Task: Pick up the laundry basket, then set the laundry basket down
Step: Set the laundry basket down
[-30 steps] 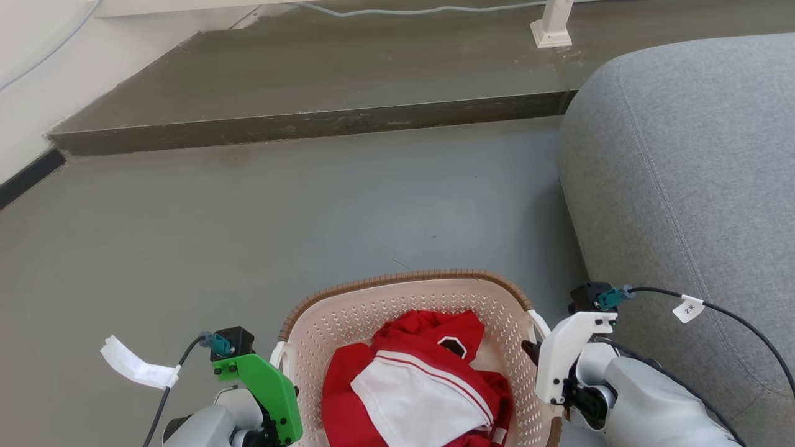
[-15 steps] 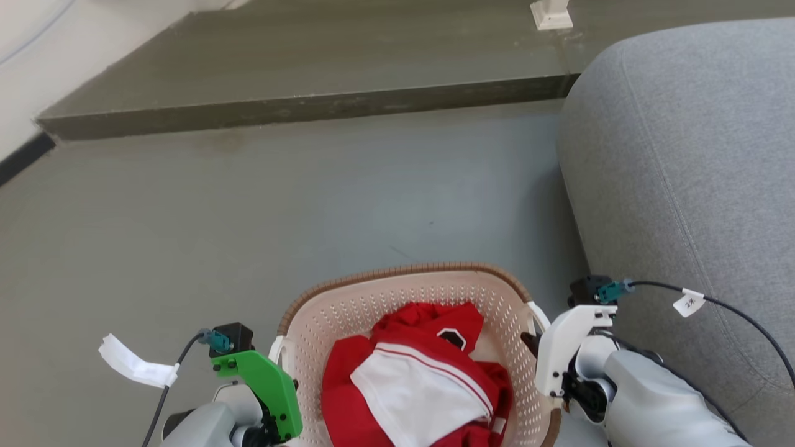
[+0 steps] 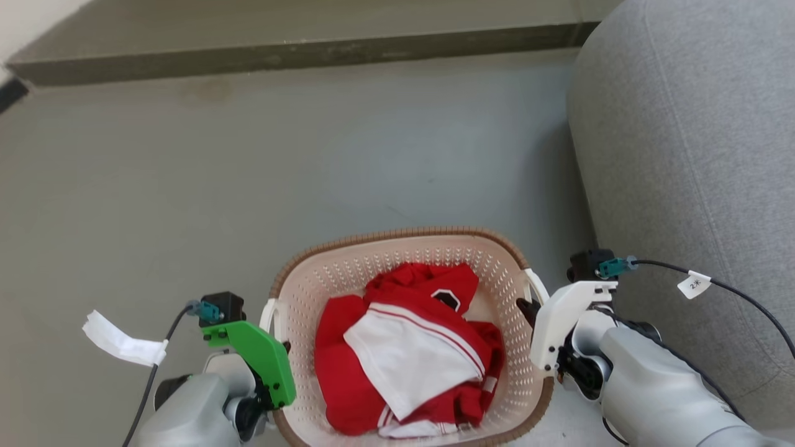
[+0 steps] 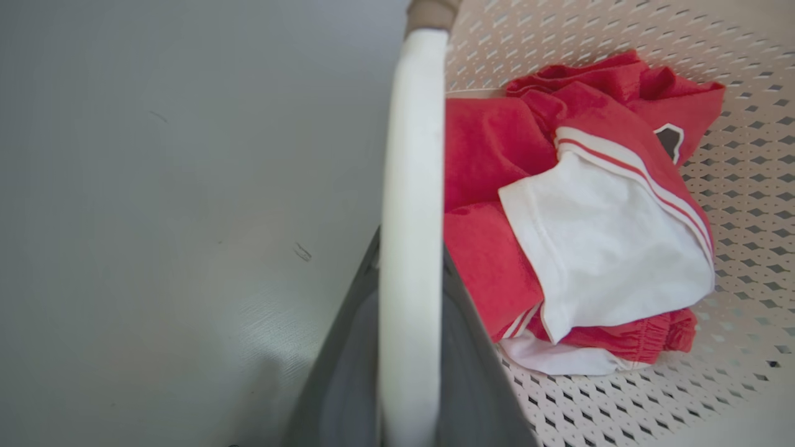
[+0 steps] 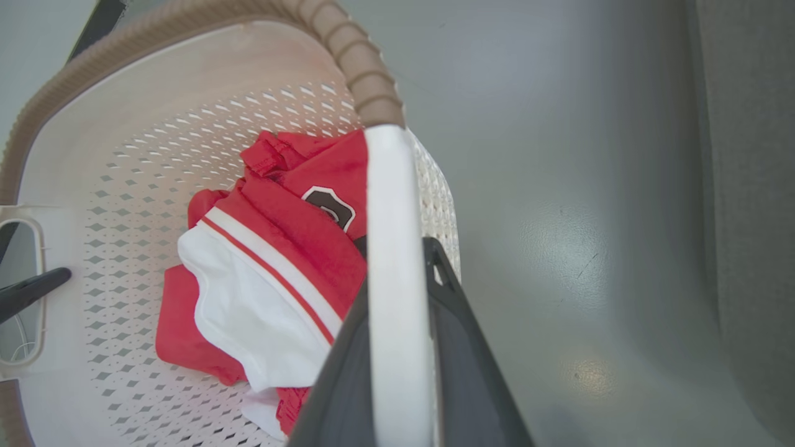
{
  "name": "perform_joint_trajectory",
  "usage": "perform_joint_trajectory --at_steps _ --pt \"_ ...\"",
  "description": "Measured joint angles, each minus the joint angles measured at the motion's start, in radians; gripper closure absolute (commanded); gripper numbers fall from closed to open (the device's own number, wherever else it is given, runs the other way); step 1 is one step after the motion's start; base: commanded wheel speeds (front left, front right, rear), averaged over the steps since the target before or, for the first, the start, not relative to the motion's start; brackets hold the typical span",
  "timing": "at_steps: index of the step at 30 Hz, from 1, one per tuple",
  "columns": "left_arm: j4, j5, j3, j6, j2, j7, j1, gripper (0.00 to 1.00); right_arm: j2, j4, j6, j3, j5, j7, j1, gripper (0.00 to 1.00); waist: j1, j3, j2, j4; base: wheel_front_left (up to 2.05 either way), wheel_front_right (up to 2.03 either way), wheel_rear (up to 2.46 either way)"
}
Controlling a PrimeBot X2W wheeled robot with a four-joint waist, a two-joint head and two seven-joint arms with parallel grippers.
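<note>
At the far left we see a white tag (image 3: 121, 344) on our left arm's cable. Our left gripper (image 4: 410, 248), under its green mount (image 3: 258, 360), is closed on the basket's left handle (image 4: 413, 155). In the left wrist view a dark finger (image 4: 348, 372) lies on each side of the white bar, pressed against it.

The basket (image 3: 397, 234) sits between our two arms, low in the middle of the head view, over the grey floor (image 3: 248, 174). We cannot tell whether its base touches the floor. Red and white clothes (image 3: 404, 354) lie heaped inside it.

Our right gripper (image 5: 397, 248) clamps the right handle (image 5: 388, 186) the same way, with a finger on each side of the bar. Just right of the basket is a grey sofa (image 3: 683, 155), near the rim but apart from it. A low step (image 3: 279, 56) runs across the top of the head view.
</note>
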Motion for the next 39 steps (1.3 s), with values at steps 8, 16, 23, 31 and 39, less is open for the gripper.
perform_joint_trajectory --at_steps 8,16,23,31,39 --pt "-0.008 0.003 0.002 0.0 0.006 -0.049 -0.048 1.0 -0.002 -0.005 0.0 0.0 0.0 -0.044 -0.054 1.0 0.0 0.07 0.0 0.003 0.0 0.0 0.0" --pt "-0.018 0.011 0.002 0.0 0.009 -0.1 -0.093 1.0 -0.011 -0.008 0.0 -0.001 -0.002 -0.097 -0.104 1.0 0.0001 0.164 0.0 0.005 0.0 0.0 0.0" --pt "-0.021 0.021 0.001 0.0 0.012 -0.14 -0.14 1.0 -0.015 -0.008 0.0 -0.001 -0.005 -0.142 -0.143 1.0 0.0001 0.246 0.0 0.008 0.0 0.0 0.0" --pt "-0.021 0.04 0.0 -0.001 0.024 -0.198 -0.191 1.0 -0.011 -0.01 0.0 -0.001 -0.007 -0.186 -0.186 1.0 0.0001 0.336 0.0 0.012 0.0 0.0 0.0" --pt "0.005 0.054 0.002 -0.004 0.027 -0.237 -0.23 1.0 -0.008 -0.016 0.0 0.007 -0.007 -0.2 -0.221 1.0 0.0002 0.421 0.0 0.016 0.0 0.0 0.0"
